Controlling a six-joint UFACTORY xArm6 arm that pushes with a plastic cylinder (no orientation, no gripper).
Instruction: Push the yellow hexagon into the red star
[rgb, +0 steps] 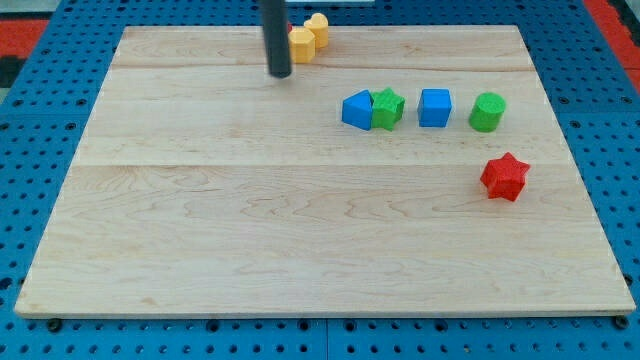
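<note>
The yellow hexagon (302, 45) lies near the board's top edge, touching a second yellow block (317, 28) just above and to its right. The red star (504, 176) sits at the right side of the board, far below and to the right of the hexagon. My tip (280, 73) stands on the board just left of and slightly below the yellow hexagon, close to it; I cannot tell if they touch.
A row of blocks lies between hexagon and star: a blue block (357, 110) touching a green star (387, 108), a blue cube (434, 107), a green cylinder (487, 112). The wooden board (250, 220) rests on a blue pegboard.
</note>
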